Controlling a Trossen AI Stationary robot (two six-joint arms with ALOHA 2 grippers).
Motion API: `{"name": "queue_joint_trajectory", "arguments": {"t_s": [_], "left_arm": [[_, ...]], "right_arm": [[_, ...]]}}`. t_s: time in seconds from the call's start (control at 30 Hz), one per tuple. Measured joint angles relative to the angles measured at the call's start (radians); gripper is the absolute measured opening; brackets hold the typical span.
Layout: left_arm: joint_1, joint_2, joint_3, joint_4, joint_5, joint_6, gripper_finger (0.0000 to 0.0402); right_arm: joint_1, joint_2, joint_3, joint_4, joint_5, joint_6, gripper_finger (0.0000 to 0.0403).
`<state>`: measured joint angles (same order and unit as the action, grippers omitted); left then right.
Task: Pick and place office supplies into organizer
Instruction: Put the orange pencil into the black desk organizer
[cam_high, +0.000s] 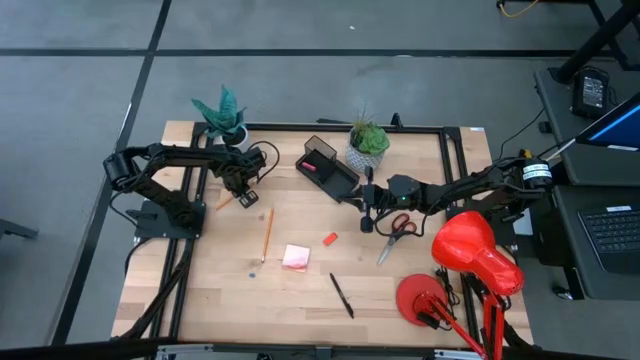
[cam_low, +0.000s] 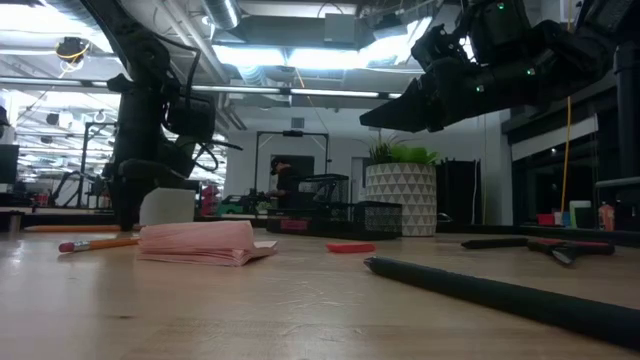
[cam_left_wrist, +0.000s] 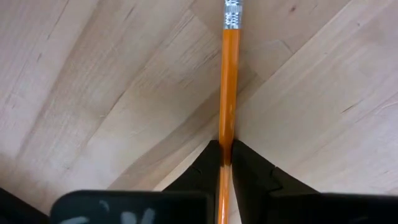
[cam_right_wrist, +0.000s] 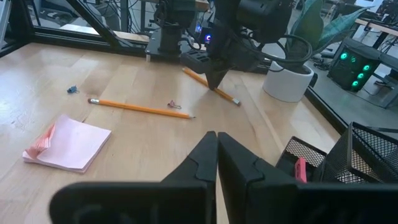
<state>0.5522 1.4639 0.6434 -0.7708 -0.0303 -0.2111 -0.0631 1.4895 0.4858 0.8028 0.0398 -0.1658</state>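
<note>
Two orange pencils are on the table. My left gripper (cam_high: 243, 193) is shut on one of them (cam_left_wrist: 227, 74); the other pencil (cam_high: 266, 235) lies free beside a pink sticky-note pad (cam_high: 296, 257). A red eraser (cam_high: 330, 239), red-handled scissors (cam_high: 398, 230) and a black pen (cam_high: 342, 295) lie flat on the wood. The black mesh organizer (cam_high: 325, 165) stands near the far edge, with a pink eraser (cam_right_wrist: 300, 169) inside. My right gripper (cam_right_wrist: 216, 146) is shut and hovers above the table between organizer and scissors, touching nothing. My left gripper pinches the orange pencil's shaft (cam_left_wrist: 226, 130) between its two fingers, roughly at mid-length. The fingers (cam_right_wrist: 216, 78) come from above, pointing down, one on each side of the shaft. The pencil (cam_right_wrist: 230, 98) lies on the table, eraser end pointing away from the wrist camera.
Two potted plants (cam_high: 225, 118) (cam_high: 368, 145) stand along the far edge, one beside the organizer. A red desk lamp (cam_high: 475, 250) fills the near right corner. Small binder clips (cam_right_wrist: 72, 89) (cam_right_wrist: 174, 105) lie by the free pencil. Bare wood lies at the near left.
</note>
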Motion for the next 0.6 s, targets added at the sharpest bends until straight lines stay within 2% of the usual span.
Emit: {"name": "queue_joint_trajectory", "arguments": {"t_s": [0.3,0.4,0.5,0.6], "left_arm": [[-0.001,-0.008,0.0,0.002,-0.001,0.0,0.0022],[-0.001,-0.035,-0.003,0.006,0.0,0.0,0.0022],[-0.007,-0.08,-0.005,0.007,0.05,0.001,0.0022],[-0.011,-0.123,-0.005,0.009,0.034,0.004,0.0022]], "right_arm": [[0.0,0.0,0.0,-0.002,0.0,0.0,0.0016],[0.0,0.0,0.0,-0.004,0.0,0.0,0.0016],[0.0,0.0,0.0,-0.007,0.0,0.0,0.0016],[0.0,0.0,0.0,-0.011,0.0,0.0,0.0016]]}}
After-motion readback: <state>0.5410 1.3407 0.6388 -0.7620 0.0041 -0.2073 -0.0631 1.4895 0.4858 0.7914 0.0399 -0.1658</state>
